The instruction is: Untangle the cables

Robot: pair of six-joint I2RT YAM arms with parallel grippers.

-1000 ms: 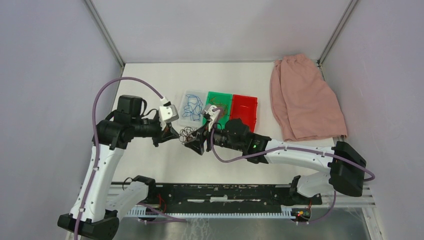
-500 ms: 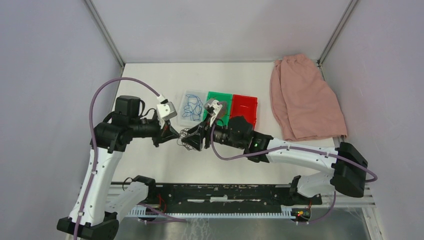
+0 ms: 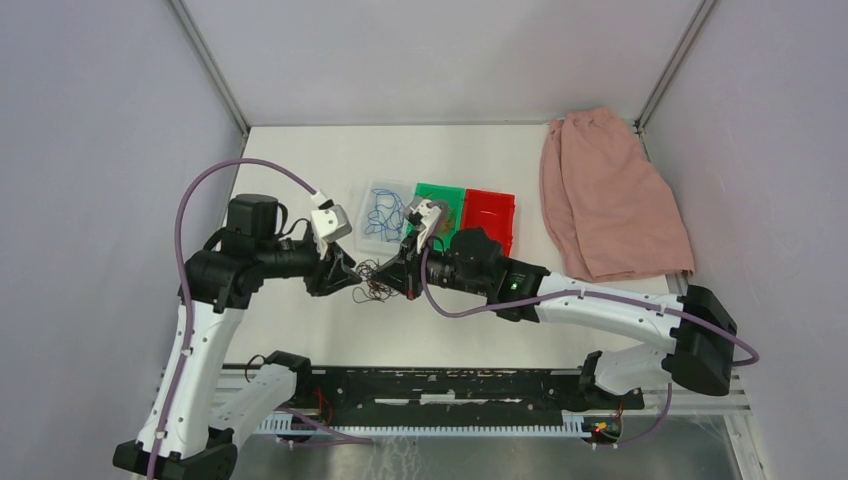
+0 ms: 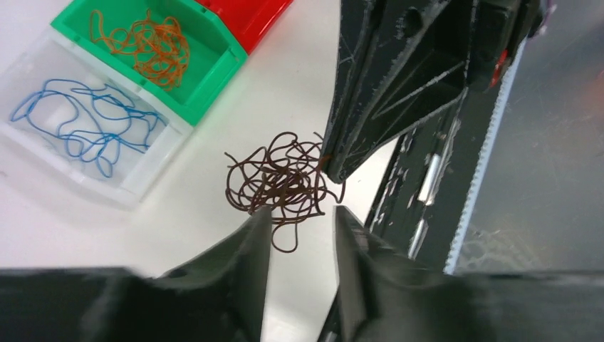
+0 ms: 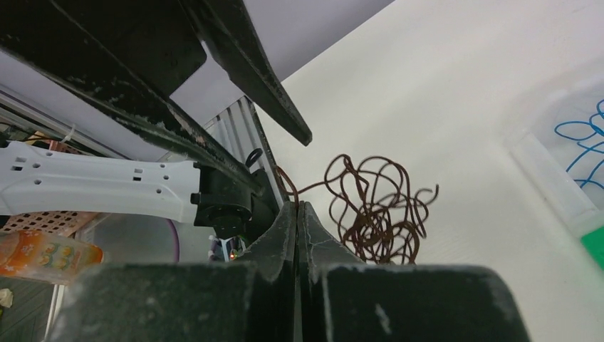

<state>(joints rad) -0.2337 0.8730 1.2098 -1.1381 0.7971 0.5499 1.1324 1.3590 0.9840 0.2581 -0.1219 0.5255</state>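
Brown tangle next: pinching one strand w/ R gripper clenched tight, straddling a loop w/ L gripper jaws apart, prob. to pull opposite ways.

The top external camera sits high at the near side above the arm bases, facing down and toward the far wall over the whole table. The left wrist camera looks rightward and down at close range. The right wrist camera looks leftward, low and close. All three views share the brown cable tangle and the clear bin.
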